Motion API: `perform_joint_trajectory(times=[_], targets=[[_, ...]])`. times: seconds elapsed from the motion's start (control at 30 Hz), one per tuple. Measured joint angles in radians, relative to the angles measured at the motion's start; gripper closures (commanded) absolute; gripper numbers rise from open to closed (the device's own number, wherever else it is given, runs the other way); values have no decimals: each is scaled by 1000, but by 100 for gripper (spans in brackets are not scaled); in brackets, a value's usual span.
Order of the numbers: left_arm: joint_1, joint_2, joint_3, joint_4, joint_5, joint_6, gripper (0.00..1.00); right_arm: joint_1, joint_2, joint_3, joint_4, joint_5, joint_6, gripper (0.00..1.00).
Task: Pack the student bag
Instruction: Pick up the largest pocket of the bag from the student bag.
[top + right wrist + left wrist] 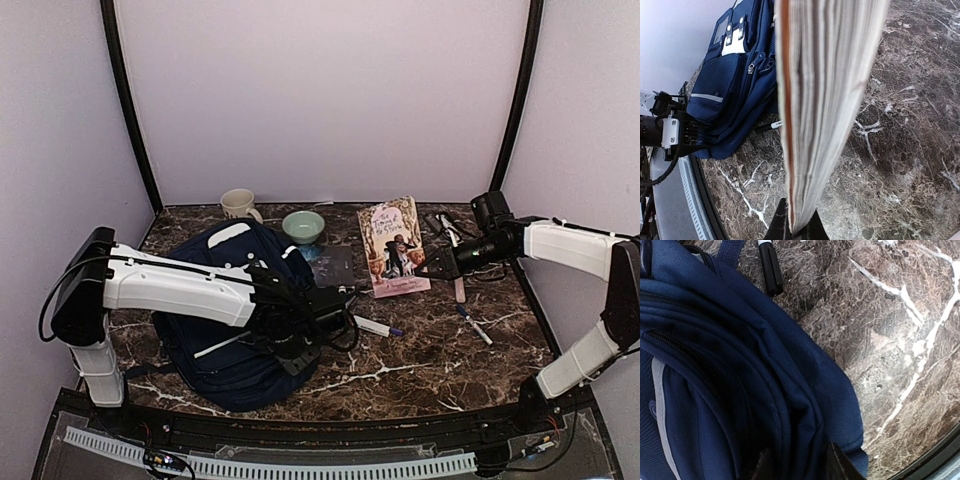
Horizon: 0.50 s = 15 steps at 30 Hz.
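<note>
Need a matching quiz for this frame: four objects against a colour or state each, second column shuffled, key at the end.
Column A
1. mug
2. bowl
3. book
4. student bag

Column B
a. navy blue
b. edge clamped in the right gripper
c. pale green
d. cream

Pairs: 1-d, 2-c, 3-b, 4-a
</note>
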Motion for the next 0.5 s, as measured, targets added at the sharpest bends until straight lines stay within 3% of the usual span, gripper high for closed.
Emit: perform_joint_trajectory(times=[0.17,0.3,0.5], targets=[[0,12,10,-9,-29,-5,72,0,-1,-2,1,2,0,100],[0,12,14,-12,-42,-7,87,0,-3,-5,2,2,1,100],[0,12,14,-13,-55,-3,95,0,-3,-5,2,2,1,100]])
